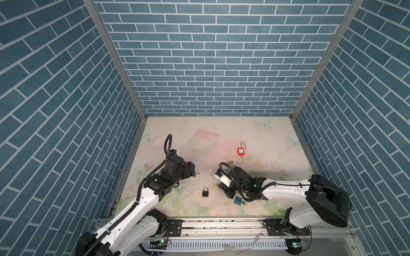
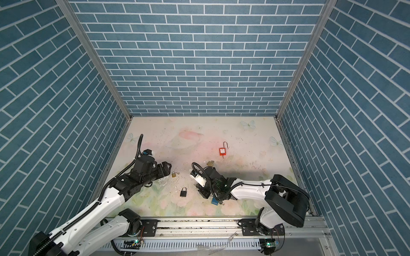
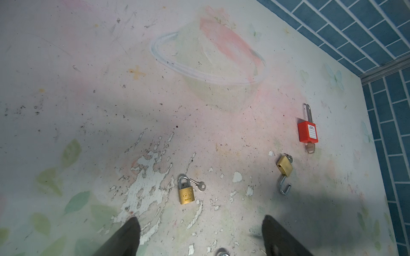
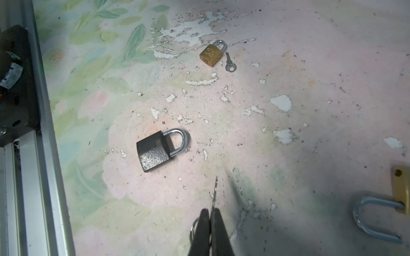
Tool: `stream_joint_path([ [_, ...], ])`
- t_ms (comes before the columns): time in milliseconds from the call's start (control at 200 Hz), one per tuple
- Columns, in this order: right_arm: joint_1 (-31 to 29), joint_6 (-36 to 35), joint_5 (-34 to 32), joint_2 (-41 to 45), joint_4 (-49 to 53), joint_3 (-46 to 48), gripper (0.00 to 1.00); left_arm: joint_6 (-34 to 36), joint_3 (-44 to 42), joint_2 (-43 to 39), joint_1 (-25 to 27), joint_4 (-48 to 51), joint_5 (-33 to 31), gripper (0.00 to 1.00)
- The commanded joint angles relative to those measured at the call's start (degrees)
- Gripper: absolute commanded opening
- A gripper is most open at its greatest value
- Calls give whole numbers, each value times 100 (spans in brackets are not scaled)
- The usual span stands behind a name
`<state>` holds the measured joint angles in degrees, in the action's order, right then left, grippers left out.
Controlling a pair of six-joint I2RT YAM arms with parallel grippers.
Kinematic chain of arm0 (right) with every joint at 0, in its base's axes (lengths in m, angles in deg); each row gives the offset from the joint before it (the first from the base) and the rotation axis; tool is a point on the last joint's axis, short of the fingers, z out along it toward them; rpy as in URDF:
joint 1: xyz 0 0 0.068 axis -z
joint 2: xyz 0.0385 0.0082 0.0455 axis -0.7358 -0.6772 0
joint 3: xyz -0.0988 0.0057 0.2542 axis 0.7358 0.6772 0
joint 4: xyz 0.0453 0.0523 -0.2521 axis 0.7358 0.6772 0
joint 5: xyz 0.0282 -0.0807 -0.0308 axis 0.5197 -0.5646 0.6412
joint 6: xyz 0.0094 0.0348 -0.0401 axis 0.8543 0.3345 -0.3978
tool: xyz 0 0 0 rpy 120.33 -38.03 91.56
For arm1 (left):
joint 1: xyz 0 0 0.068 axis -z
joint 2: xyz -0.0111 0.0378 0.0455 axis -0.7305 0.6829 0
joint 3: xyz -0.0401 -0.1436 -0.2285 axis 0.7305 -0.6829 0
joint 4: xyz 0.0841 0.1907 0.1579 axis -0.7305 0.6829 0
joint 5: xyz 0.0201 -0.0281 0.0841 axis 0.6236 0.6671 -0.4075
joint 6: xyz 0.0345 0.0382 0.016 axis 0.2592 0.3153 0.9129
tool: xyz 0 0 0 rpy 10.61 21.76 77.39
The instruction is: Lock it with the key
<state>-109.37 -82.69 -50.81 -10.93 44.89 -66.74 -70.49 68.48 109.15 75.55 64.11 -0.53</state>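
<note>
The thin silver key (image 4: 214, 192) stuck out of the right claw (image 4: 210, 212), which was pinched shut on it, near the dark grey steel padlock (image 4: 155, 153) lying flat on the flowered surface (image 4: 310, 66). I reckoned the wide-open, empty left claw (image 3: 199, 218) should steady that body before the blade went in.

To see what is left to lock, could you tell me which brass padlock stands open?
The larger brass padlock near the red padlock: its hook is swung out of the body, while the smaller brass padlock is closed.
</note>
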Motion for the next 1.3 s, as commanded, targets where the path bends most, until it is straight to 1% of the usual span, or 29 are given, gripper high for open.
stream_joint_path([
  [0,-130,-443,-91,-329,160,-314,0,58,70,-206,-32,191,51,87],
  [135,-272,-477,-123,-705,166,-539,0,3,-40,-352,-32,175,78,87],
  [425,-545,-496,-181,-1282,427,-951,0,69,2,-323,-39,258,93,87],
  [500,-606,-463,-180,-1333,483,-1000,2,32,-29,-366,-38,268,121,88],
  [560,-644,-404,-190,-1349,531,-1015,5,12,-50,-431,-36,250,154,87],
  [750,-730,-267,-302,-1290,490,-978,22,10,-25,-575,-41,252,167,87],
  [975,-787,-140,-671,-1109,556,-1074,34,85,109,-651,-44,469,174,88],
  [1120,-783,50,-1212,-530,532,-1092,45,91,200,-878,-40,739,28,87],
  [1190,-779,247,-1582,-120,534,-1123,49,138,278,-963,-37,868,-4,87],
  [1295,-744,406,-1969,487,447,-1125,56,249,491,-1025,-41,1070,-65,88],
])
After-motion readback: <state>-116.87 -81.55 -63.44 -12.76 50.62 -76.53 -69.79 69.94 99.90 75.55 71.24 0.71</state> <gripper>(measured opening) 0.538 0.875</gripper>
